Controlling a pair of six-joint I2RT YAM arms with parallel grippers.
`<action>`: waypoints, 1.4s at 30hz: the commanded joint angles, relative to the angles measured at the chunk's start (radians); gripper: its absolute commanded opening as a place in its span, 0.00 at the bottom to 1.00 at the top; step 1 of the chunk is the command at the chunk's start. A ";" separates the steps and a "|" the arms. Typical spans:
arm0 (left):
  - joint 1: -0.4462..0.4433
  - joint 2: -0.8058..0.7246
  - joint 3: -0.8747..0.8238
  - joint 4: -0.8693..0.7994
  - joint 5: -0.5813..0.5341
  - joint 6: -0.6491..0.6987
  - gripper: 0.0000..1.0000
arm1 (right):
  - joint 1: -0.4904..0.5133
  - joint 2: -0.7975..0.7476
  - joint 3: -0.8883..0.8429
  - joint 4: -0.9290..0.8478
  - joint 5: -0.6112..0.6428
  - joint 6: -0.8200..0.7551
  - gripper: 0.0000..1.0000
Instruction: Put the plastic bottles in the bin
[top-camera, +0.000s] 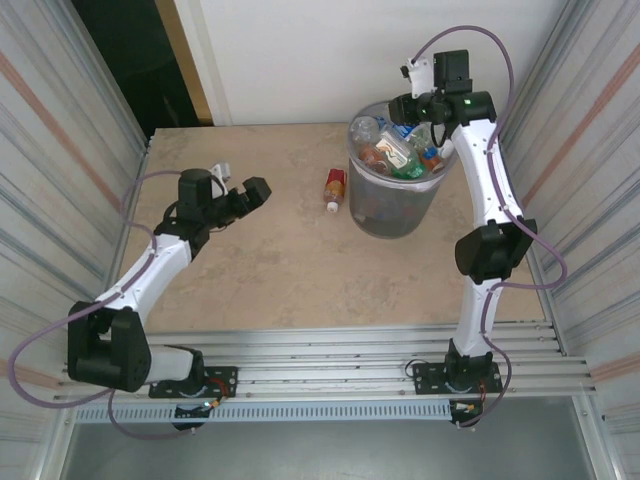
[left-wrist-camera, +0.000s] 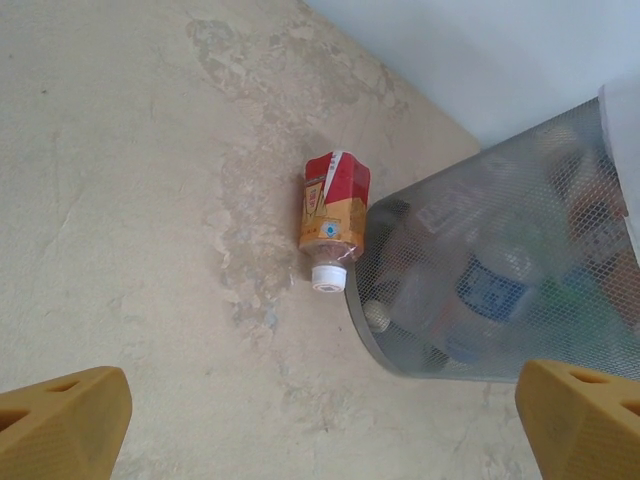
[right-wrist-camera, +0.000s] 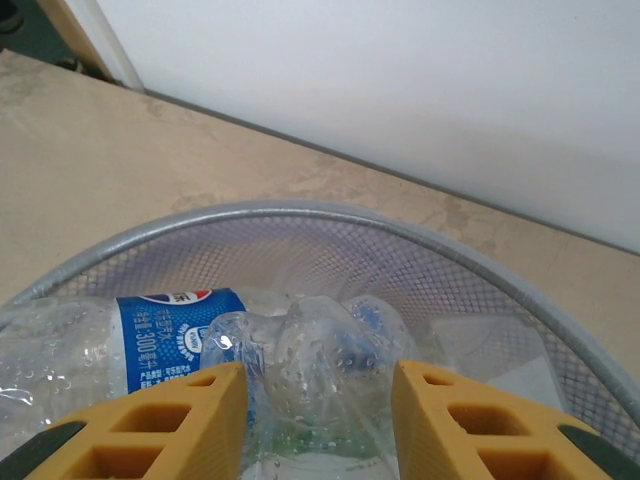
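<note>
Plastic bottles (top-camera: 400, 150) heap up to the rim of the bin (top-camera: 390, 210) at the upper right of the overhead view, clear, green and red-labelled ones piled on each other. My right pincer (right-wrist-camera: 320, 410) hangs over that heap. Its jaws are part open and empty, with a crumpled clear bottle (right-wrist-camera: 320, 350) lying beyond them as best I can judge. A blue-labelled bottle (right-wrist-camera: 170, 335) lies just left of it inside the mesh. I take it the bottle already lies inside the bin and not on the table (top-camera: 250, 260). One red-and-orange bottle (left-wrist-camera: 333, 215) lies on its side at frame centre, just beside the bin wall. My left pincer (left-wrist-camera: 320, 420) gapes wide and empty, aimed that way, probably to fetch it.
</note>
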 joint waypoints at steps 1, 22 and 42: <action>-0.015 0.035 0.075 0.030 0.029 0.049 0.99 | 0.003 -0.012 -0.023 -0.007 0.017 0.031 0.44; -0.182 0.520 0.525 -0.133 -0.119 0.230 0.93 | 0.004 -0.159 -0.094 0.040 0.083 0.093 0.68; -0.250 1.029 1.116 -0.397 -0.171 0.320 0.89 | 0.013 -0.583 -0.503 0.192 0.163 0.234 0.92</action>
